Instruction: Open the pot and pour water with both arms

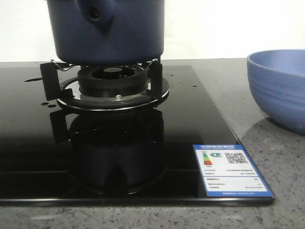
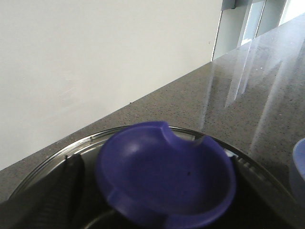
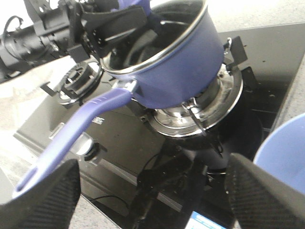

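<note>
The dark blue pot (image 1: 109,33) stands on the gas burner (image 1: 113,86), its handle socket (image 1: 95,14) facing me. In the left wrist view, my left gripper (image 2: 157,167) is open, with one black finger (image 2: 62,191) on each side of the blue lid knob (image 2: 164,174). The glass lid's metal rim (image 2: 71,148) curves around the knob. In the right wrist view, the pot (image 3: 181,71) shows a long blue handle (image 3: 76,133), and the left gripper (image 3: 114,24) is at its top. My right gripper (image 3: 152,200) is open, low and near the handle's end, holding nothing.
A lighter blue ribbed bowl (image 1: 281,90) sits on the grey counter to the right of the black glass stove (image 1: 143,157). A blue-and-white label (image 1: 231,169) is stuck to the stove's front right corner. A second burner (image 3: 76,81) lies beyond the pot.
</note>
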